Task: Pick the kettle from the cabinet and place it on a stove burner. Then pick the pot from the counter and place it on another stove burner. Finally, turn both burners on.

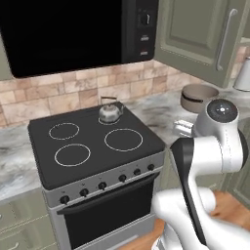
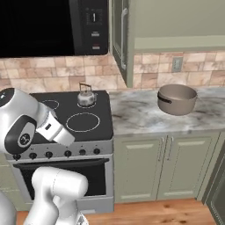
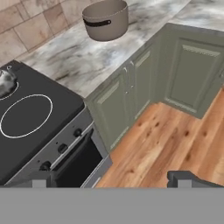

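Note:
The small silver kettle (image 1: pixel 110 113) (image 2: pixel 86 97) stands upright on the back right stove burner; its edge shows at the left of the hand view (image 3: pixel 5 81). Next to it, the front right burner (image 1: pixel 123 139) (image 2: pixel 82 122) (image 3: pixel 26 115) is bare. Right of the stove, the brown pot (image 1: pixel 197 96) (image 2: pixel 177 99) (image 3: pixel 106 19) sits on the marbled counter (image 2: pixel 136 112). The cabinet (image 2: pixel 176 22) hangs above it with its door (image 1: pixel 200 39) swung open. My gripper (image 3: pixel 111 183) is open and holds nothing, low in front of the stove's right corner, well short of the pot.
A row of knobs (image 1: pixel 102 185) (image 2: pixel 48 154) runs along the stove front above the oven door. The black microwave (image 1: pixel 63 29) hangs over the cooktop. Green base cabinets (image 3: pixel 131 96) and wood floor (image 3: pixel 166 140) lie below my hand.

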Motion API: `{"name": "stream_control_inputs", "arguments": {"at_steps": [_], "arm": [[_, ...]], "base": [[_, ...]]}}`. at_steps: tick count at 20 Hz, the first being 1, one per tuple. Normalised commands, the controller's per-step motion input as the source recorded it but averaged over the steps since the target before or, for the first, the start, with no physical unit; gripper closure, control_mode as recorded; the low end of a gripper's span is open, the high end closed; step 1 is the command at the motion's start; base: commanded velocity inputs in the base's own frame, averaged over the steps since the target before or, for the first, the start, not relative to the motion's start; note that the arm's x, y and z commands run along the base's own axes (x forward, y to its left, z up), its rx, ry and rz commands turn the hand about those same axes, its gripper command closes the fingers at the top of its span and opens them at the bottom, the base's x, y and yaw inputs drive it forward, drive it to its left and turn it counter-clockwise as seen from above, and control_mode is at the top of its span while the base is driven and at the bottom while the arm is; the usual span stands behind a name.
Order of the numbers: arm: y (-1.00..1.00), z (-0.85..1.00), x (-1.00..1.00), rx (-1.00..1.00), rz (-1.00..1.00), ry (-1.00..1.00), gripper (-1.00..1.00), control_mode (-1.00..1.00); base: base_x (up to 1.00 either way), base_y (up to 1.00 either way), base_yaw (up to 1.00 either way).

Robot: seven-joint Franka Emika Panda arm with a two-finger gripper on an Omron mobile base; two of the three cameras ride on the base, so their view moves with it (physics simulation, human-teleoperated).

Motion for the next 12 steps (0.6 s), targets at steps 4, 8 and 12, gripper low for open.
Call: {"name": "stream_control_inputs", "arguments": {"at_steps": [4, 8, 12], "arm": [[0.00, 0.00, 0.00, 0.00, 0.00, 0.00, -1.00, 1.00], [0.00, 0.00, 0.00, 0.00, 0.00, 0.00, -1.00, 1.00], [0.00, 0.00, 0.00, 0.00, 0.00, 0.00, -1.00, 1.00]], "base": [[-0.17, -0.63, 0.03], [-0.25, -0.68, 0.07], [-0.30, -0.63, 0.05]]}}
